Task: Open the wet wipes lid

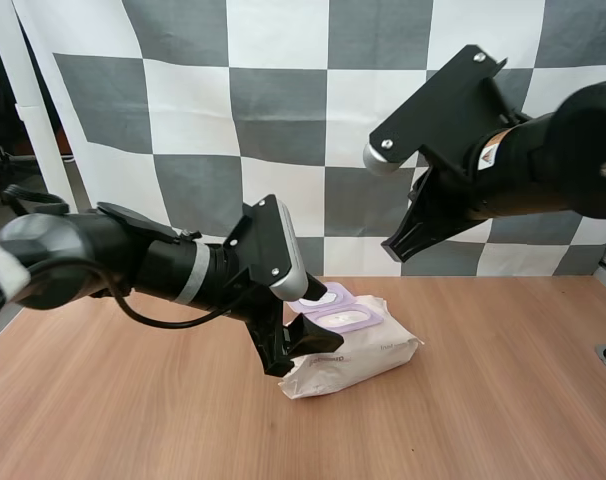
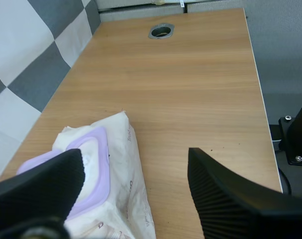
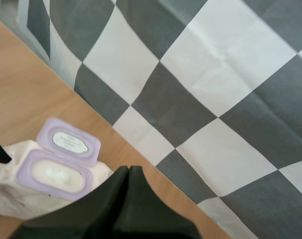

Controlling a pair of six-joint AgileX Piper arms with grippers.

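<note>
You had the pack of wet wipes (image 1: 368, 350) lying flat on the wooden table (image 1: 503, 400), toward the far edge and roughly midway across in the high view. Its purple lid (image 3: 69, 142) was already flipped back and lay open just behind the purple-rimmed opening (image 3: 54, 174), with the white of a wipe showing inside that rim. Your left gripper (image 1: 301, 348) was in the air above the pack's left end. From the left wrist view its two fingers stood wide apart with their ribbed faces turned to each other: one finger (image 2: 51, 179) sat over the purple rim of the pack, the other over bare wood beside the pack, so that claw was spread and pinched nothing. The finger over the rim did not touch it. Your right gripper (image 1: 408, 235) was held high above the table, well clear of the pack, pointing down toward it; its fingers lay pressed together as one dark wedge with nothing between them. A round metal grommet (image 2: 161, 31) sat in the tabletop well away from the pack.
</note>
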